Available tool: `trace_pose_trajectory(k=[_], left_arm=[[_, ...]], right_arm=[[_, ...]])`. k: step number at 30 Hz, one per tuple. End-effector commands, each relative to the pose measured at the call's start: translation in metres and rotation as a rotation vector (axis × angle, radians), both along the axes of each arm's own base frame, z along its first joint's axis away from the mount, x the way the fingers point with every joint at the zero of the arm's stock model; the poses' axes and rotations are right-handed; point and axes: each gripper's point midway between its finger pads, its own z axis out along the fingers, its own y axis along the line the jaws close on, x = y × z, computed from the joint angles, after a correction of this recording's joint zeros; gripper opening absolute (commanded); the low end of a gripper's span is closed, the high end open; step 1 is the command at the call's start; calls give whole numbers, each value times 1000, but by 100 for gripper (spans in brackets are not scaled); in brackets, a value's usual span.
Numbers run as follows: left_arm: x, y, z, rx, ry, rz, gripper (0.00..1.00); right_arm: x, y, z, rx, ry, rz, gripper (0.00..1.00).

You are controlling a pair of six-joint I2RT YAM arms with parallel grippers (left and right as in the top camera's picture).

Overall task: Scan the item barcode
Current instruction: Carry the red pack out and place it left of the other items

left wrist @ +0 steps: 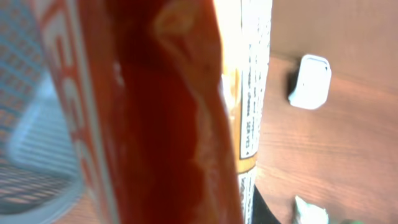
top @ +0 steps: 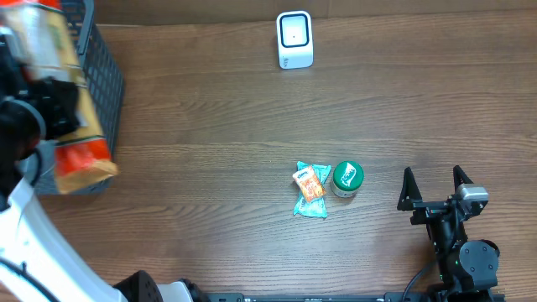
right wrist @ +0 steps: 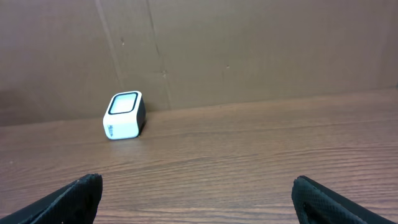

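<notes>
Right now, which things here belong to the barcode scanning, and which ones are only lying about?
Job: orange snack bag, left gripper holding it, white scanner.
Lying about: small teal packet, green can, grey basket, open right gripper.

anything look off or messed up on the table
Nothing is spilled or damaged. The small snack packet lies crumpled and askew beside the green round container. The scanner stands upright at the far side.
</notes>
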Motion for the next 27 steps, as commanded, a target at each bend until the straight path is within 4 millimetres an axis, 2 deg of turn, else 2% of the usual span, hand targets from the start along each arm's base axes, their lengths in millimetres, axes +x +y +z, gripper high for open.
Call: trace_pose_trajectory(k=[1,6,12,15,18,21,23,25,27], left_arm=[[11,-36,-19,-83,49,-119,4],[14,-73,-77,-111,253,-215,4],[18,-137,-170,-147,479,-351,4],[20,-164,-220,-141,547,-325,4],[19,-193,-261,-159,565,-330,4],[19,-225,-295,-182,542,-347,4],[17,-239,-309,-181,524,-368,4],[13,-249,-322,-162,514,-367,4],[12,-249,-333,-101,494,-342,4]], right_arm=[[0,-2,-3,-1,1,-11,100],[0,-2,-3,-1,1,-11,100],[0,-2,-3,-1,1,-11,100],[0,-2,-3,-1,1,-11,100],[0,-2,-3,0,1,-11,100],[0,-2,-3,-1,1,-11,100],[0,-2,-3,-1,1,-11,100],[0,-2,-3,-1,1,-11,100],[0,-2,-3,-1,1,-11,100]])
